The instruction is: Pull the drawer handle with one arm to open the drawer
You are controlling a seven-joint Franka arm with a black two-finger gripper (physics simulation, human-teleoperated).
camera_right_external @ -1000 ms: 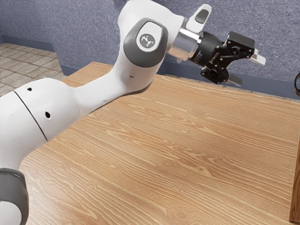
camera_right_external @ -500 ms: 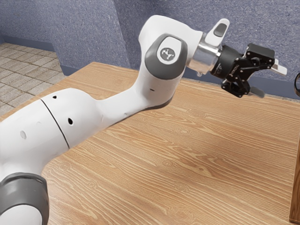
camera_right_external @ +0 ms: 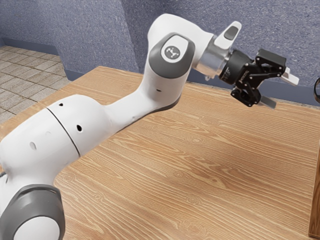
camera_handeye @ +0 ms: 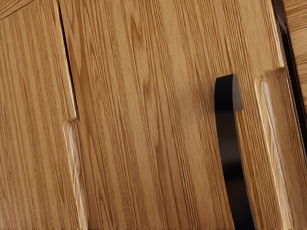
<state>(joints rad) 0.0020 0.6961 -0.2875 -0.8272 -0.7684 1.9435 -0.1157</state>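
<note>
My black gripper [camera_right_external: 283, 92] hangs open above the far right part of the wooden table [camera_right_external: 200, 165], with nothing between its light fingertips. It points toward the exterior view's right, where a black curved piece [camera_right_external: 317, 90] shows at the edge. In the wrist view a black curved drawer handle [camera_handeye: 230, 153] is mounted on a wooden drawer front [camera_handeye: 153, 115], straight ahead of my hand and still some way from it. A dark seam separates this front from a neighbouring wooden panel [camera_handeye: 29, 120].
A brown wooden cabinet side [camera_right_external: 315, 200] stands at the exterior view's right edge. A blue-grey wall [camera_right_external: 75, 25] runs behind the table, with tiled floor [camera_right_external: 20, 70] at the far left. My white arm [camera_right_external: 125, 110] stretches over the table's left half.
Over the second, my arm swung toward the exterior view's right, carrying the hand closer to the cabinet. In the last half second the hand dipped slightly. The fingers stayed open.
</note>
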